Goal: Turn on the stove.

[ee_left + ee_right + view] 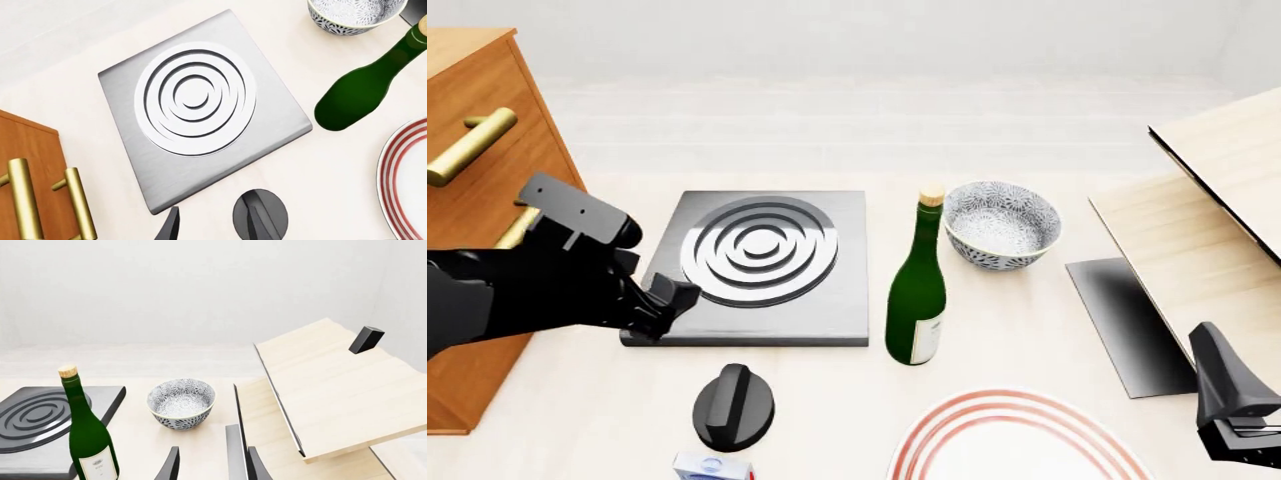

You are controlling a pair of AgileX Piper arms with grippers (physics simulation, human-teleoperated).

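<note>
Stove (763,262): brushed metal slab, concentric rings, ridged round knob (734,405).

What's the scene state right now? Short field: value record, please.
stove: slab flat on table, burner rings up
knob: black, ridged, on table in front of slab, untouched
left gripper: above slab's near left corner, off the knob; open or shut unclear
right gripper: low at far right, holding nothing
nearby: wine bottle upright right of slab; patterned bowl beyond it
</note>
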